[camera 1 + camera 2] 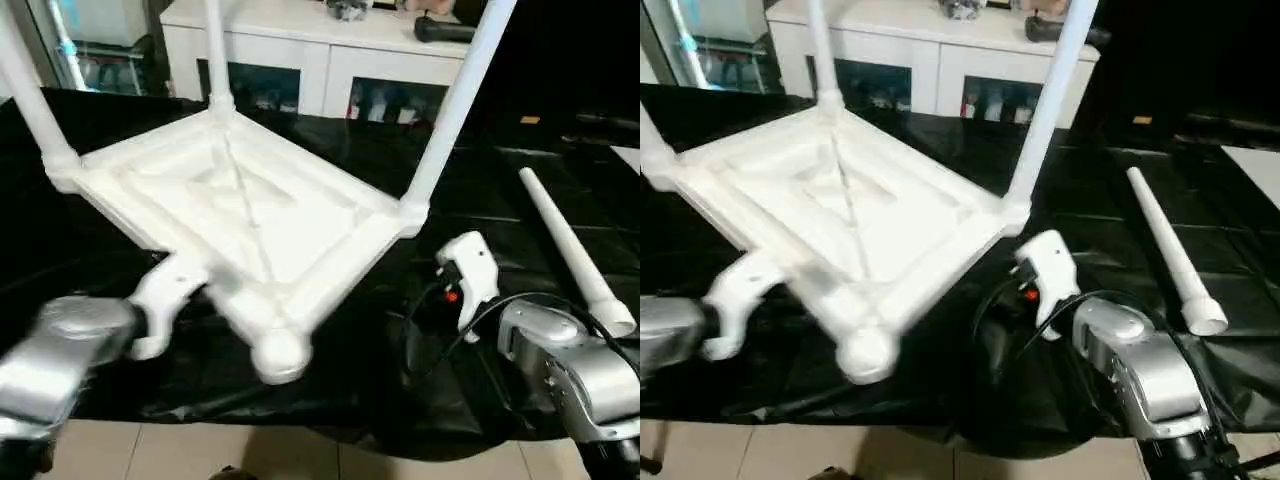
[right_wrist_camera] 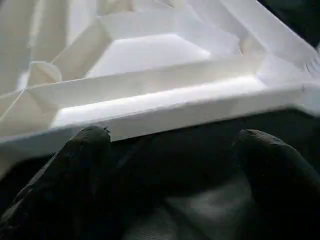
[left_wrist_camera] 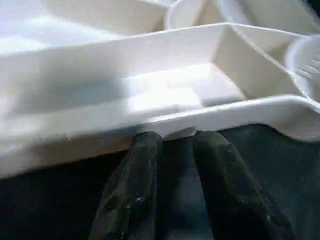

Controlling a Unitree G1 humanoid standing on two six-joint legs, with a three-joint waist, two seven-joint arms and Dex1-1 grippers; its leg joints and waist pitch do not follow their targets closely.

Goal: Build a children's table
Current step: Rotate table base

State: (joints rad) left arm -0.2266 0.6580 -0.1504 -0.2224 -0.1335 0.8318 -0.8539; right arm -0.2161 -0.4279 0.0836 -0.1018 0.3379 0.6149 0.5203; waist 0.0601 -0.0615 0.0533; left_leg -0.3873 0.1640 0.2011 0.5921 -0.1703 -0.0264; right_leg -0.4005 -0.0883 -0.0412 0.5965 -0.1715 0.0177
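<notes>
Tabletop [image 1: 240,215] is lying upside down across the middle of the head frames, ribbed underside facing up, on the black-covered surface [image 1: 330,370]. I am seeing three white legs [image 1: 455,105] standing up out of its corner sockets and running off the top of the frame: one at the upper left, one at top centre, one at the upper right. The near corner socket [image 1: 280,352], at lower centre, is sitting open with nothing in it. A fourth leg [image 1: 570,245] is lying loose on the black cover at the right of the frame, well apart from the tabletop, its wider end pointing toward me. My left gripper [image 3: 172,142] is coming in from the lower left, and in the left wrist view its jaws are standing close together with their tips right at the tabletop's lower rim; I cannot tell whether they are pinching that rim or just touching it. My right gripper [image 2: 172,150] is sitting at the lower right of the head frames, jaws spread wide apart and holding nothing, facing the tabletop's side edge just beside it. A white cabinet [image 1: 320,40] is standing behind, at the top of the frame.
</notes>
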